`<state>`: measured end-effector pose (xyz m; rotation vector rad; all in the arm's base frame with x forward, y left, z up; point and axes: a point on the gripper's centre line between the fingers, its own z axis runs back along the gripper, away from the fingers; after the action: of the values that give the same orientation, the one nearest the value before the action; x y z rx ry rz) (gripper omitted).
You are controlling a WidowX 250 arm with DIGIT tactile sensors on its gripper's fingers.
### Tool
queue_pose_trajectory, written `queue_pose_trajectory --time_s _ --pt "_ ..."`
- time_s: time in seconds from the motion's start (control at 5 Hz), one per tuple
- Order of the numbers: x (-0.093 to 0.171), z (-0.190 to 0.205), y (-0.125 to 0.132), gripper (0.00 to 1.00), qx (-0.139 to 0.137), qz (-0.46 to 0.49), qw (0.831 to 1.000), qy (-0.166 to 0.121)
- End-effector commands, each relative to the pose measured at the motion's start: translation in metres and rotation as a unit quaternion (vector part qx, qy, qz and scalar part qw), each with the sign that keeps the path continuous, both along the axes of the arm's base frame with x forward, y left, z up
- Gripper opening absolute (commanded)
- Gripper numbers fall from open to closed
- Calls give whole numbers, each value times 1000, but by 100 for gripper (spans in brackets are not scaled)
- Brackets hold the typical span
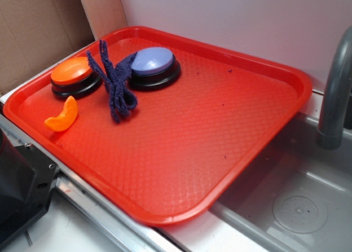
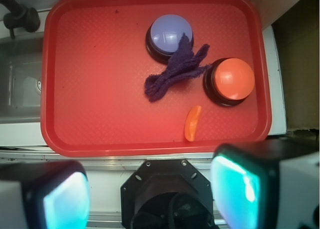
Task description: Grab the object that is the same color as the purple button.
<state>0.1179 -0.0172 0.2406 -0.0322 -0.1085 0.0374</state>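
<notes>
The dark purple fuzzy object (image 1: 115, 81) lies on the red tray (image 1: 220, 125), between the purple button (image 1: 153, 62) and an orange button (image 1: 72, 73), its strands leaning on both. From the wrist view the object (image 2: 175, 71) sits far ahead, partly over the purple button (image 2: 170, 34). My gripper (image 2: 152, 191) is open, its two fingers wide apart at the bottom corners, held high above the robot base and short of the tray. Nothing is between the fingers. The gripper does not show in the exterior view.
A small orange crescent (image 1: 63, 117) lies near the tray's left edge. The tray rests over a grey sink (image 1: 297, 202) with a grey faucet (image 1: 335, 92). The black robot base (image 1: 22, 191) stands at the front left. Cardboard (image 1: 38, 26) stands behind.
</notes>
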Motion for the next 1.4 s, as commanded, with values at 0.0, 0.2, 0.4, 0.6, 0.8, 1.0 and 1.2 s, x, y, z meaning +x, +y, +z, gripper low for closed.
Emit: queue_pose_trajectory --time_s 0.0,0.2,0.4,0.6,0.8,1.0,1.2 --pt "25 -32 6 100 18 87 996 4" --pt "40 -63 11 100 25 176 984 -1" --pt "55 -92 21 100 32 251 967 -14" --pt "71 -119 27 100 37 298 953 -41" --pt "80 -141 31 100 49 324 944 -41" --pt "96 -179 33 100 90 356 929 -53" --pt "101 -194 38 100 74 366 926 -61"
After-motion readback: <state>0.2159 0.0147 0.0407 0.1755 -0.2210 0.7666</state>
